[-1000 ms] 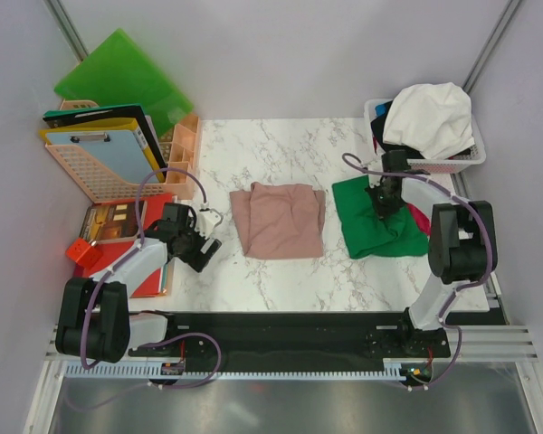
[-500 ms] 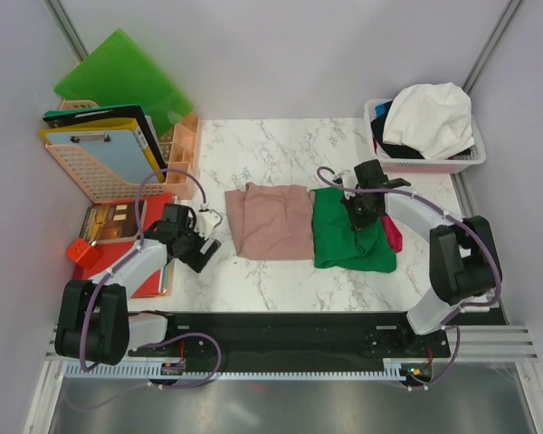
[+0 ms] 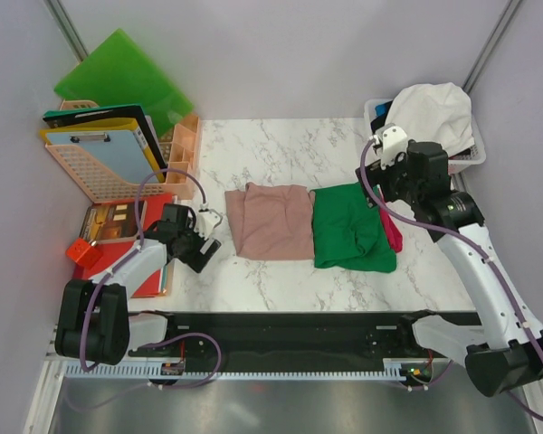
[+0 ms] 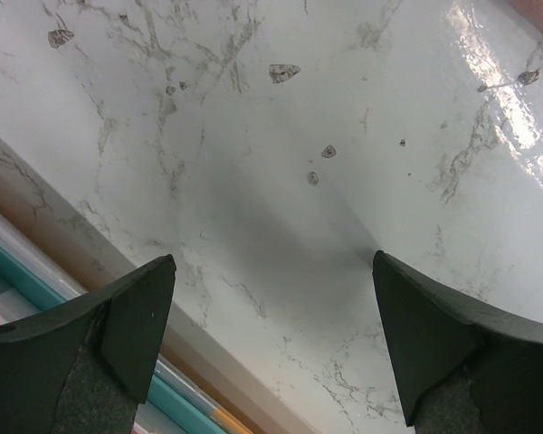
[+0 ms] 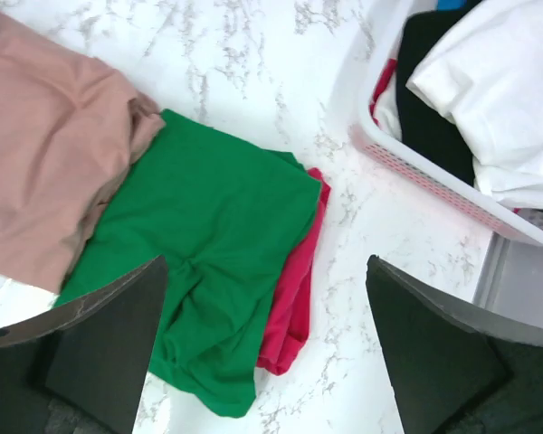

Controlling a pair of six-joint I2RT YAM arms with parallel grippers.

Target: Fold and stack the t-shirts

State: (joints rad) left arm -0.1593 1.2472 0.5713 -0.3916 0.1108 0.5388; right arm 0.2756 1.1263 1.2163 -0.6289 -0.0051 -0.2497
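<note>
A dusty pink t-shirt (image 3: 271, 221) lies folded mid-table, its right edge touching a folded green t-shirt (image 3: 348, 226). The green one lies on a red t-shirt (image 3: 394, 233), which sticks out at its right side. My right gripper (image 3: 391, 185) hangs open above that pile, empty. In the right wrist view the green t-shirt (image 5: 208, 262), the red t-shirt (image 5: 299, 289) and the pink t-shirt (image 5: 45, 181) lie below the right gripper (image 5: 266, 262). My left gripper (image 3: 199, 249) (image 4: 271, 258) stands open over bare marble at the table's left edge.
A white basket (image 3: 475, 155) (image 5: 416, 172) at the back right holds a white t-shirt (image 3: 430, 113) (image 5: 498, 90) and a black one (image 5: 434, 81). At the left stand a pink rack with clipboards (image 3: 100, 158), a green folder (image 3: 122, 77) and a red folder (image 3: 118, 235).
My right gripper dragged the green t-shirt left up against the pink one, then opened, let go and rose back toward the basket. The left arm has not moved.
</note>
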